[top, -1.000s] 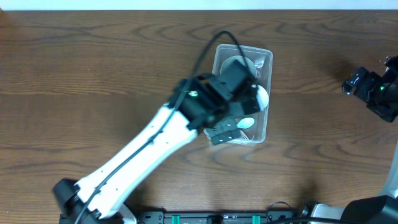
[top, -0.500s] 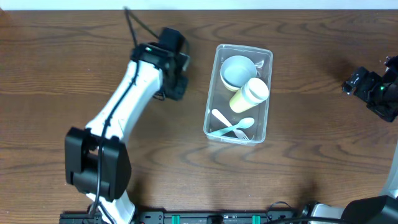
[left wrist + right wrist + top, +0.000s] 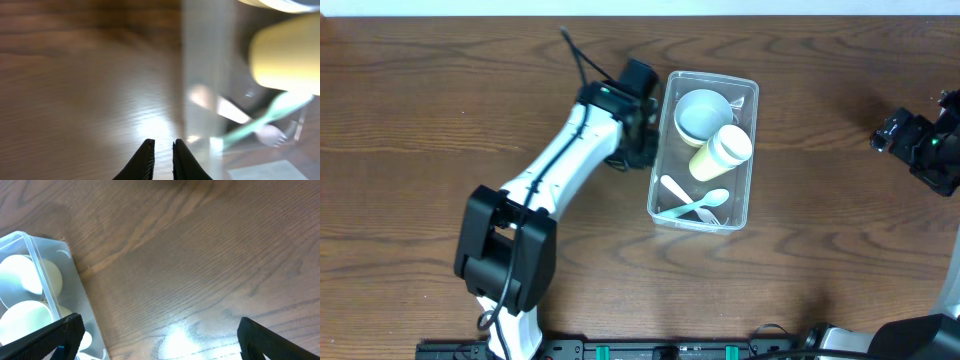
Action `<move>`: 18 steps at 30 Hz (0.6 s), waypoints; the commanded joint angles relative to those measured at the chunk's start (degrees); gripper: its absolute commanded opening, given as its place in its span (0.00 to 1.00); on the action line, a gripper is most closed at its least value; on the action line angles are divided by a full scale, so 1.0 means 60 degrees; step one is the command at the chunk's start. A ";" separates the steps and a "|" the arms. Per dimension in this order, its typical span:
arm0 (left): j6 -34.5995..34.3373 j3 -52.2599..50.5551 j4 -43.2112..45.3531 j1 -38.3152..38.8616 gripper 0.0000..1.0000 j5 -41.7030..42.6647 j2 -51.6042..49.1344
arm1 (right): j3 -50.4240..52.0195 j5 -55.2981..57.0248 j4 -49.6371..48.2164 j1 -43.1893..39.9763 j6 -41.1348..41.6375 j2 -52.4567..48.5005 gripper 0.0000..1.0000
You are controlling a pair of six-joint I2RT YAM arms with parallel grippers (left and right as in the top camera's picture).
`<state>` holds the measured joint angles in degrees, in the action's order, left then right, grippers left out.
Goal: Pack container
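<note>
just changed: left gripper (image 3: pixel 638 140) out of the tub now and still moving just beside its left wall. a second ago right over the contents with jaws wide, then a swing off to the left, now back alongside
left gripper state: jaws drawn nearly together, nothing pinched between them in the wrist view
meaning for the task: looks like a drop-off done and let go. guessing the packing is nearly there, or maybe a nudge of the tub next, can't tell which
container (image 3: pixel 740 180): clear rectangular tub, upper middle of the wooden table (image 3: pixel 440 100), sitting flat, no lid in sight
inside, far end: pale blue-grey bowl (image 3: pixel 703 113), upright
inside, middle: yellow cup (image 3: pixel 722 152), tipped on its side, right against the bowl
inside, near end: white utensil (image 3: pixel 673 189) and mint green spoon (image 3: pixel 708 203), flat on the floor, crossing near their middles
right gripper (image 3: pixel 160 330): way off at the right edge, fingers spread wide, empty, well apart from the tub
</note>
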<state>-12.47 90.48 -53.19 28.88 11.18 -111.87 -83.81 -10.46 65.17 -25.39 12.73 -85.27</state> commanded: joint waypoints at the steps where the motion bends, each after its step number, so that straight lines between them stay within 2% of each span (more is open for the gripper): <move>1: -0.0565 -0.0033 0.0036 0.0197 0.15 0.0069 -0.0073 | -0.0007 0.0025 0.0000 -0.0051 -0.0135 -0.0044 0.99; 8: -0.0692 -0.0036 -0.0306 0.0219 0.14 -0.0481 -0.0069 | -0.0007 0.0025 0.0000 -0.0051 -0.0135 -0.0044 0.99; 15: -0.0739 -0.0044 -0.0324 0.0302 0.15 0.1049 -0.0073 | -0.0007 0.0025 0.0000 -0.0051 -0.0135 -0.0044 0.99; 18: -0.1038 -0.0044 -0.0219 0.0590 0.15 0.1282 -0.0073 | -0.0007 0.0025 0.0000 -0.0051 -0.0135 -0.0044 0.99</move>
<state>-16.95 90.48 -54.96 30.68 14.92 -111.87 -83.81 -10.46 65.14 -25.39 12.73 -85.27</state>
